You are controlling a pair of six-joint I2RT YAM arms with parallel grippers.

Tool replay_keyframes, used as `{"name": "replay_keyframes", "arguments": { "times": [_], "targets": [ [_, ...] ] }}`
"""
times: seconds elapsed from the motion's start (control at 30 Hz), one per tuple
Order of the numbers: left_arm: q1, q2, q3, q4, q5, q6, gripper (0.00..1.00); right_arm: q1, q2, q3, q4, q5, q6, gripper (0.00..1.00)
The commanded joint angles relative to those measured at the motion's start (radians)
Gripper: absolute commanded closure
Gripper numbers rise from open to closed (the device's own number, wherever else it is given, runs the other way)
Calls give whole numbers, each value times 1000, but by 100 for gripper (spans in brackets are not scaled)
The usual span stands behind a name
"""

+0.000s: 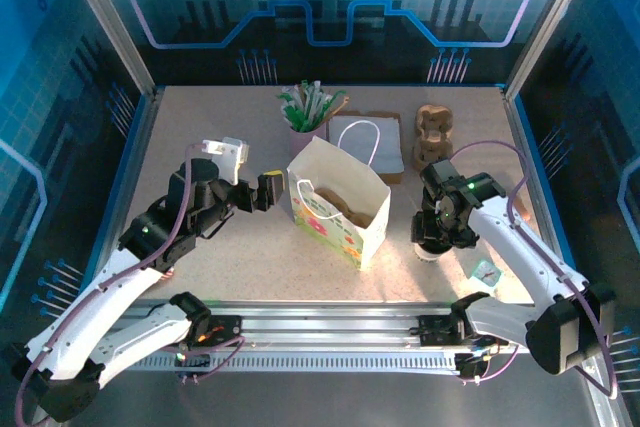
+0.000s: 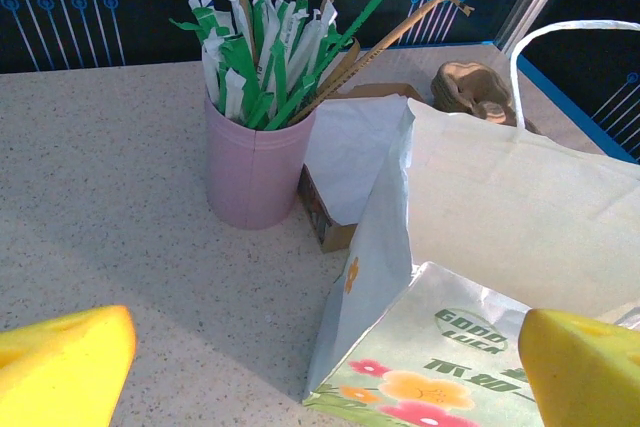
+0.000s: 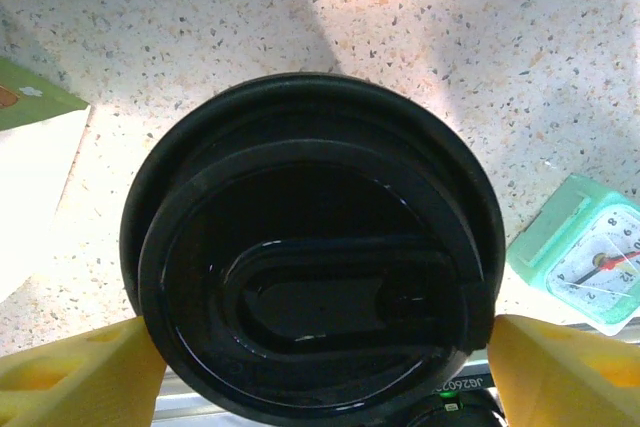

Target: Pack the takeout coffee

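Note:
The takeout coffee shows from straight above in the right wrist view as a black round lid (image 3: 310,247) on the speckled table. My right gripper (image 3: 320,372) is down over it, open, and its yellow fingers (image 3: 80,372) stand on either side of the lid, right at its rim. From the top camera the cup (image 1: 430,250) is mostly hidden under this gripper (image 1: 437,237), to the right of the open paper bag (image 1: 340,212). My left gripper (image 1: 270,190) hovers wide open at the bag's left side, with nothing between its fingers (image 2: 60,367).
A pink cup of green-and-white sachets (image 1: 305,125) stands behind the bag, beside a flat white bag on cardboard (image 1: 365,142). Brown moulded carriers (image 1: 433,135) sit at the back right. A small green clock (image 3: 590,257) lies just right of the cup.

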Motion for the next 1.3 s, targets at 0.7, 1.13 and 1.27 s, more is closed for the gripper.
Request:
{"name": "replay_keyframes", "arguments": {
  "times": [0.7,1.13,1.27],
  "targets": [
    [6,5,3,15,-10,12,1,-59,99,93,-81,-92,-117,17],
    [5,7,6,9,-3,14,1,-90,121,84,-91,-83,-159,23],
    [5,8,6,8,-2,15,1,-89,123,77,-83,-85,-161,26]
  ]
}}
